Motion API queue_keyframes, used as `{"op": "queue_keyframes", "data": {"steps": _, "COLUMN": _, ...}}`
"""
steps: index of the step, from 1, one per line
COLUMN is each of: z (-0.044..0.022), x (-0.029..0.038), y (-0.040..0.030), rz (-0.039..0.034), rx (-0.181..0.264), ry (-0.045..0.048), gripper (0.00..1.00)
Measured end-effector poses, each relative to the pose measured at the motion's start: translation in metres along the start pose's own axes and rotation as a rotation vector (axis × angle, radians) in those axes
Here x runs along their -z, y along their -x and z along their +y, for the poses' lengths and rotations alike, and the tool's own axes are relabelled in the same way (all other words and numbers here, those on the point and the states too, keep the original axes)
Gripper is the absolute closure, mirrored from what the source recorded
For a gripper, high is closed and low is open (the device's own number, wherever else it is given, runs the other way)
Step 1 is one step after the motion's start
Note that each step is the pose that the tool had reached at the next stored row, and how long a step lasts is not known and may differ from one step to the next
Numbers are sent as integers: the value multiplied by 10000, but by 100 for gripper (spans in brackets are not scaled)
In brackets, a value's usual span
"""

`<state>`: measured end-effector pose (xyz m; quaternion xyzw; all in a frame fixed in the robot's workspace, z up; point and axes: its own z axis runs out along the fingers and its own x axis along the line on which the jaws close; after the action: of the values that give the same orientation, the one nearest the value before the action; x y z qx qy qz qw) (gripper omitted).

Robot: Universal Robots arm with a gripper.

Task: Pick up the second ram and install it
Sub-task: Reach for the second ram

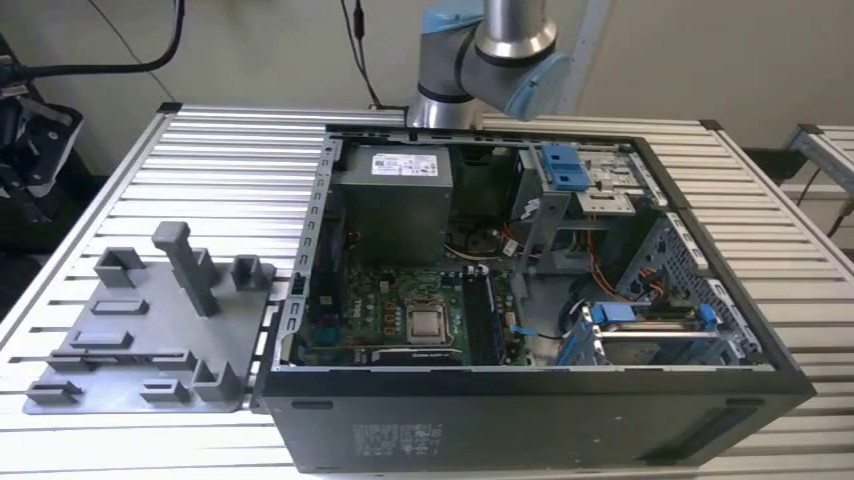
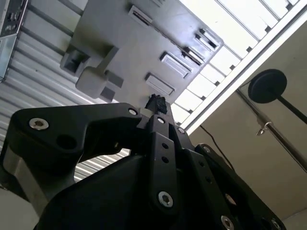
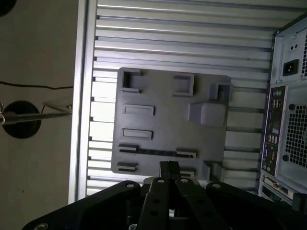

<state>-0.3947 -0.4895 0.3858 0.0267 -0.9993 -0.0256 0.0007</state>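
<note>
Black two-fingered hand [image 3: 169, 167]: fingers pressed together, nothing seen between them; hangs above the grey plastic fixture tray [image 3: 163, 129], apart from it. Thin near-black memory stick, the second ram [image 3: 156, 151]: on edge between two slotted holders along one tray edge, clear of the hand. Tall grey post [image 1: 187, 265]: upright on the tray. Tray: on the ribbed metal surface [image 1: 214, 150], near its edge at the exterior view's left, beside the open black computer case [image 1: 534, 425].
</note>
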Motion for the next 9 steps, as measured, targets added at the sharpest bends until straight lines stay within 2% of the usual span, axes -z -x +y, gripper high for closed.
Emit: {"op": "queue_keyframes", "data": {"steps": 9, "z": -86, "x": -2, "y": -5, "rz": 0, "rx": 1, "ry": -1, "gripper": 89}}
